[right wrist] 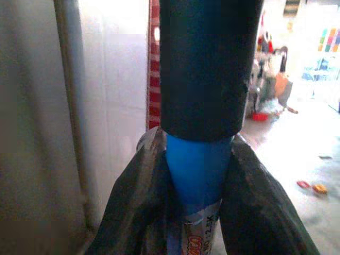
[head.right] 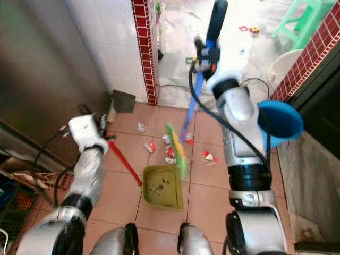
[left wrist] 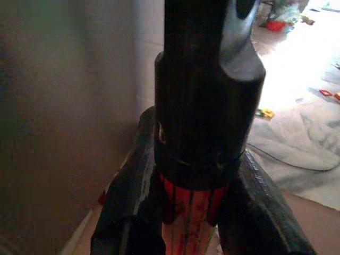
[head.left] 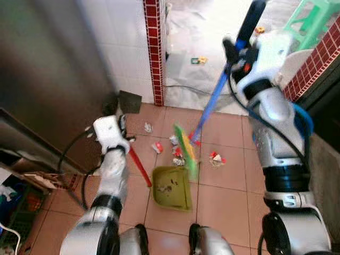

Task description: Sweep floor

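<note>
On the terracotta tiles in front of my feet lies a green dustpan (head.left: 171,187) with a few crumbs in it. Its red handle (head.left: 139,166) rises to my left gripper (head.left: 123,127), which is shut on it; the left wrist view shows both fingers (left wrist: 133,207) clamped around the red shaft. My right gripper (head.left: 234,53) is shut on a broom's blue handle (head.left: 212,101), just below its black grip (right wrist: 204,64). The broom's green and yellow bristles (head.left: 187,150) rest on the floor beside the dustpan's far edge. Red and white paper scraps (head.left: 216,158) lie scattered around the bristles.
A steel cabinet (head.left: 48,79) stands at my left, then a white tiled wall with a red tile column (head.left: 155,53). A cable (head.left: 186,87) and small toys (head.left: 199,60) lie on the pale floor beyond. A green stool (head.left: 313,21) stands far right, and a blue bowl (head.right: 280,119) sits by my right arm.
</note>
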`<state>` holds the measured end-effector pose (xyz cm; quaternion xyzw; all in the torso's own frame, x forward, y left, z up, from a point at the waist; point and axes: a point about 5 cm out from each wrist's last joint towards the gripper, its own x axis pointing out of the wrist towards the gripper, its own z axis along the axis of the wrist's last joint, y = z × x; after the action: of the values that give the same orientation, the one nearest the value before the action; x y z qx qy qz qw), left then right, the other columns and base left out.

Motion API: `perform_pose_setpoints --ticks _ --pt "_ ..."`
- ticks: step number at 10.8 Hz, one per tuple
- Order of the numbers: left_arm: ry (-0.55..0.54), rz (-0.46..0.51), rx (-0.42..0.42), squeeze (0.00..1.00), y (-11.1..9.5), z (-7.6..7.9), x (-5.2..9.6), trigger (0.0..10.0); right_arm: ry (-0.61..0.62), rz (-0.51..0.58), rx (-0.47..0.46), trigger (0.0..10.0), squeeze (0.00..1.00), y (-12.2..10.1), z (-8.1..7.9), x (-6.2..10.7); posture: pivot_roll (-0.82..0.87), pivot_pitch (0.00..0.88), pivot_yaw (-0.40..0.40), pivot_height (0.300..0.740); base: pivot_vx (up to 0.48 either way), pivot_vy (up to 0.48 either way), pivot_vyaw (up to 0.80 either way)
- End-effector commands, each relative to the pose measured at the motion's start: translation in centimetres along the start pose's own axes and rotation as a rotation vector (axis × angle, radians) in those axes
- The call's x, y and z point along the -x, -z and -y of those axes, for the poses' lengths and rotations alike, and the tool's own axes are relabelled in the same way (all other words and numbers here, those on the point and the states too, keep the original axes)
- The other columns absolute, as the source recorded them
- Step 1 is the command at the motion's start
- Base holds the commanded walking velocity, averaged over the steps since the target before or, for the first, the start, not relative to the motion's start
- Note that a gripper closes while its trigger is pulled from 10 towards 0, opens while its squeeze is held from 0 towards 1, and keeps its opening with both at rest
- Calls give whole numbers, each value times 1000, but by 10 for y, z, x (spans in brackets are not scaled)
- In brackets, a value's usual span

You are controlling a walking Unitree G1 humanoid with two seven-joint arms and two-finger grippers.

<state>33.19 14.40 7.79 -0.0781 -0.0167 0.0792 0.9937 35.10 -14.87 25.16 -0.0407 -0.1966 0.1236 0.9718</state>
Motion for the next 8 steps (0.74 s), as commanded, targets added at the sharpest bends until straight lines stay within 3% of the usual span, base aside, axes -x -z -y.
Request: perform_pose_setpoints --ticks 1,3,4,6,8 --pt "5 -18 2 0 1 -3 2 10000 9 39 35 10000 0 -5 2 1 -96 126 56 740 0 0 0" --pt "51 71 -79 0 -17 -6 11 10000 19 19 77 10000 0 6 1 5 -68 117 62 740 0 0 0" --pt "58 103 -81 0 -29 -11 17 10000 15 13 95 10000 0 13 -1 7 -53 111 64 740 0 0 0" --pt "55 114 -53 0 -39 -17 27 10000 17 -27 86 10000 0 28 -6 15 -38 108 66 740 0 0 0" --pt "76 47 17 0 -44 -19 41 10000 67 -89 124 10000 0 46 -10 29 -33 101 65 740 0 0 0"
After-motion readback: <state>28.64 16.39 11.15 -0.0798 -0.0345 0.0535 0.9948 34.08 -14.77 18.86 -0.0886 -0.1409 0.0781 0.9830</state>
